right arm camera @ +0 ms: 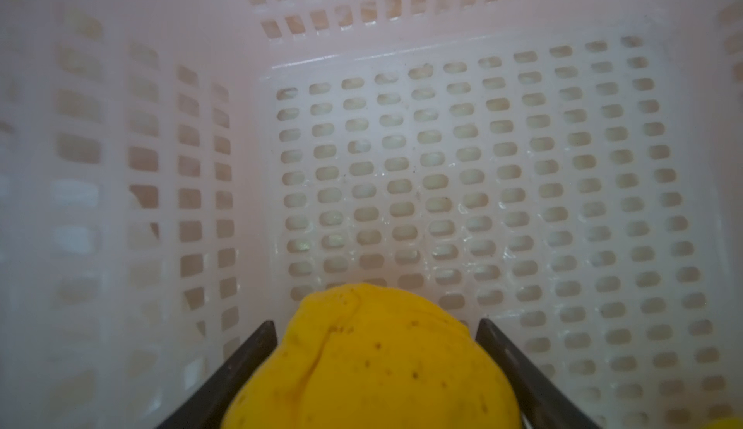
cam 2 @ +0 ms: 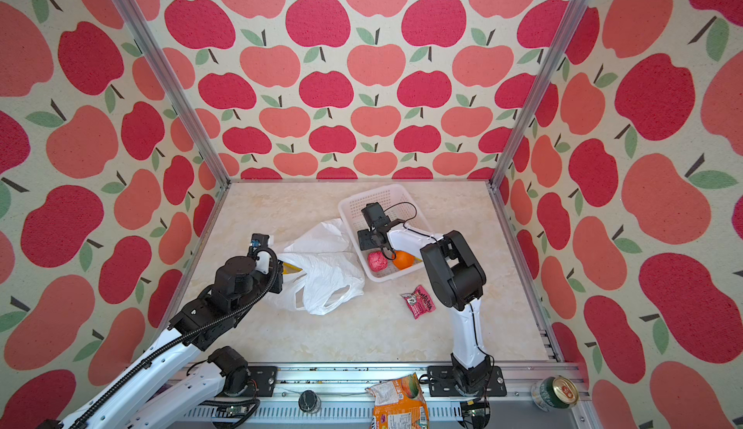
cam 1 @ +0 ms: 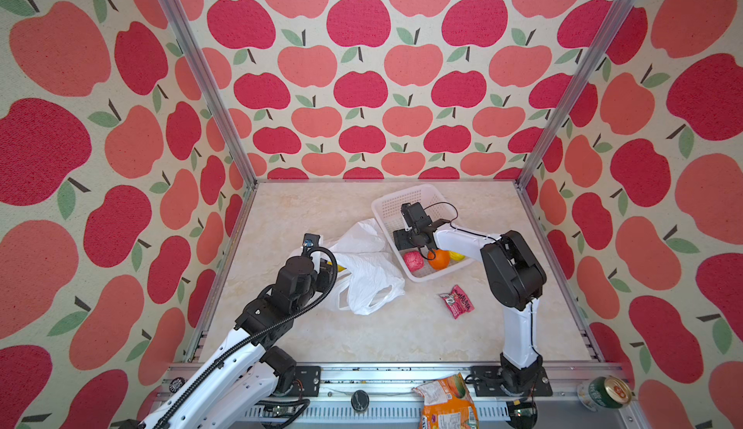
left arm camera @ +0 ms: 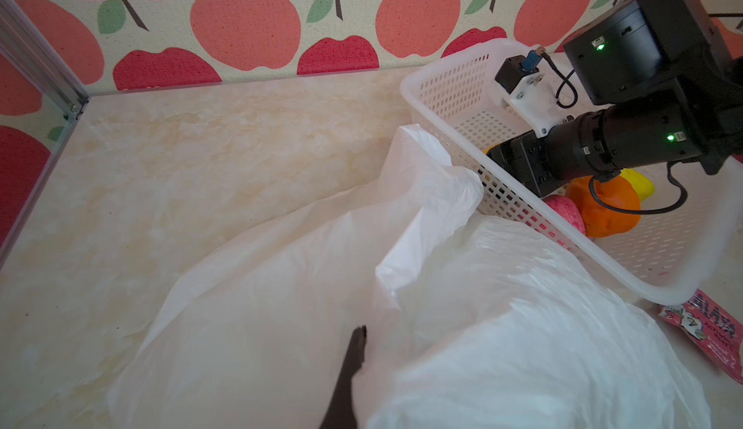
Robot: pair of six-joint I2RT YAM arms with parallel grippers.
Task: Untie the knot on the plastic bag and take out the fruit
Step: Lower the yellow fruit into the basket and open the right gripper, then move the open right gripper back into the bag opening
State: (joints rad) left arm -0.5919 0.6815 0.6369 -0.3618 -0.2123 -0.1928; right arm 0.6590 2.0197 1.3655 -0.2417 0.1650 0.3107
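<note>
Between the fingers of my right pincer (right arm camera: 376,321): yellow fruit (right arm camera: 370,366), speckled and lemon-like, low over the perforated floor of the basket (right arm camera: 249,145).
Right pincer, state: jaws spread to either side of that fruit, with a sliver of floor showing past each fingertip. I read this as a hold let go, not a grip.
Right pincer, place: down inside the white basket, by the wall that faces the bag.
Beside the right pincer, toward its arm's base: red fruit (cam 1: 414,261) and orange (cam 1: 438,259), touching; a second yellow fruit (cam 1: 456,255) is just past the orange. All three lie in the basket.
Plastic bag (cam 1: 368,274): slack and crumpled on the table (cam 1: 321,338) between my two pincers, its edge lapping the basket's outer wall.
Knot: none to be seen. The loop handles (cam 1: 364,311) lie loose, so I judge it undone.
Left pincer (left arm camera: 359,336): closed. One dark finger shows, with bag film along it, and I judge it pinches the bag near its mouth.
Just beside the left pincer: yellow shape (cam 1: 339,267) inside the bag, probably fruit left to fetch.
Step in hand: taking-out stage, with one fruit being set into the basket.
Next move: I would raise the right pincer clear of the rim with jaws wide, then cross to the bag's mouth while the left pincer holds the film up. The entry must be slow enough not to snag the thin plastic.
</note>
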